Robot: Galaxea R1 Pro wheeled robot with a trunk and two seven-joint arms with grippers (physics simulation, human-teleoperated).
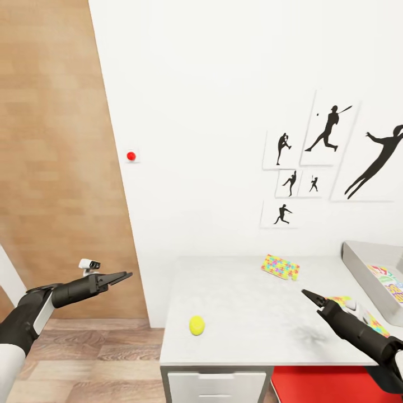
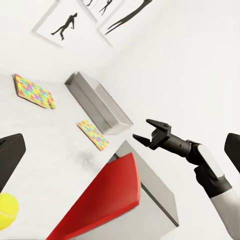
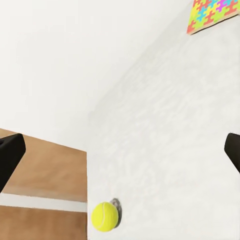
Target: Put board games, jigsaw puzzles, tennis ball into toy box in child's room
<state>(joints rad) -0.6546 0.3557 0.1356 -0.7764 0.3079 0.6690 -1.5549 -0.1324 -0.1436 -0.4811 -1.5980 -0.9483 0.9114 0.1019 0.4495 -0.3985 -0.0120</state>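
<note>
The tennis ball (image 1: 196,325) lies near the front left corner of the pale table (image 1: 240,302). One jigsaw puzzle (image 1: 280,266) rests at the back by the wall. A second jigsaw puzzle (image 1: 340,300) lies partly under my right arm. The grey toy box (image 1: 358,263) stands at the table's right end, with a colourful board game (image 1: 390,284) inside. My right gripper (image 1: 308,294) hovers open over the table and holds nothing. Left of the table, over the floor, my left gripper (image 1: 124,275) is open and empty. The right wrist view looks along the table (image 3: 165,125) at the ball (image 3: 104,216).
A white drawer unit (image 1: 215,386) sits under the table, beside a red surface (image 1: 330,383). A wood-panelled wall (image 1: 56,168) rises at the left. The white wall behind carries black silhouette pictures (image 1: 327,134) and a red dot (image 1: 131,156).
</note>
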